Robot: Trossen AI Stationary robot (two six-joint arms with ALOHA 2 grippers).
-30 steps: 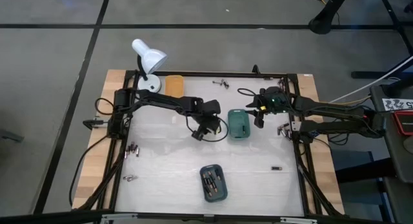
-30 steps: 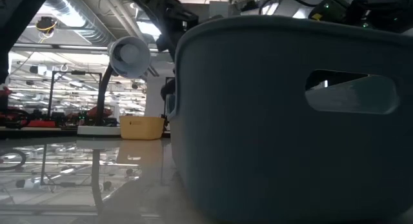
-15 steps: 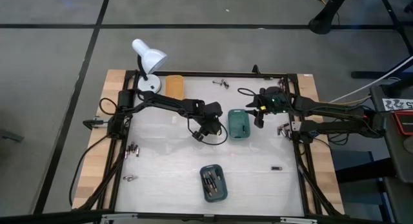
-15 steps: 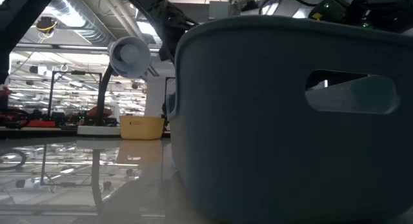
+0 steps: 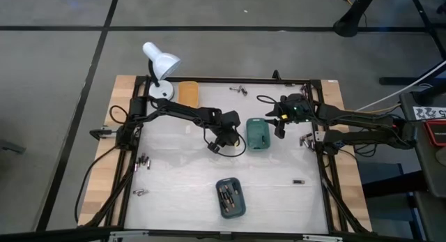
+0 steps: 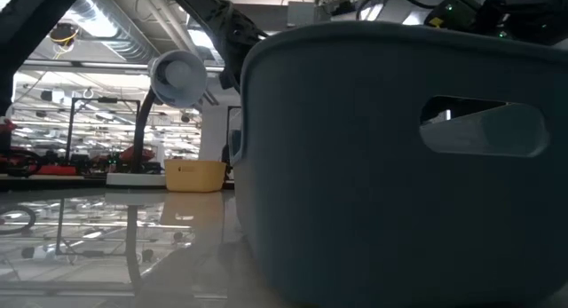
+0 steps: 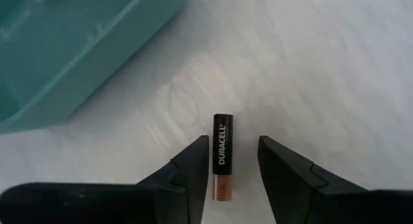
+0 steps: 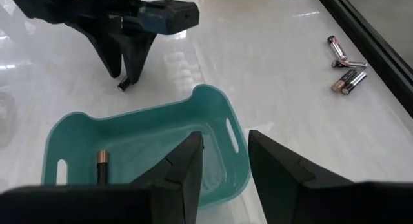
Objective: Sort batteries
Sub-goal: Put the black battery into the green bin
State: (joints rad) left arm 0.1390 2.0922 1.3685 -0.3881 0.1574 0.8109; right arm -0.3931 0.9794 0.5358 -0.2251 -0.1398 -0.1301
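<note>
My left gripper (image 7: pixel 232 166) is open and low over the table, just left of the green tray (image 5: pixel 258 134). A black and copper battery (image 7: pixel 222 156) lies flat on the table between its fingers, lengthwise along them and close to one finger (image 7: pixel 197 162). The right wrist view shows this gripper (image 8: pixel 126 75) from the right. My right gripper (image 8: pixel 226 162) is open above the green tray's (image 8: pixel 148 146) far end. One battery (image 8: pixel 102 164) lies in that tray. The dark teal tray (image 5: pixel 231 197) holds several batteries. My left gripper comes at the battery from above, fingers pointing down and lying along it. The battery's side (image 7: pixel 217 153) is right next to one finger, with a clear gap to the other. I cannot tell whether that finger touches it. The battery rests on the table.
An orange tray (image 5: pixel 188 92) and a white lamp (image 5: pixel 159 67) stand at the far left. Loose batteries lie at the far edge (image 5: pixel 240 89), the right edge (image 5: pixel 305 139), near right (image 5: pixel 298 180) and left (image 5: pixel 143 160). The dark teal tray (image 6: pixel 399 166) fills the low view.
My left arm's wrist has shifted slightly toward the green tray, while its fingertips have stayed at the same spot on the table.
</note>
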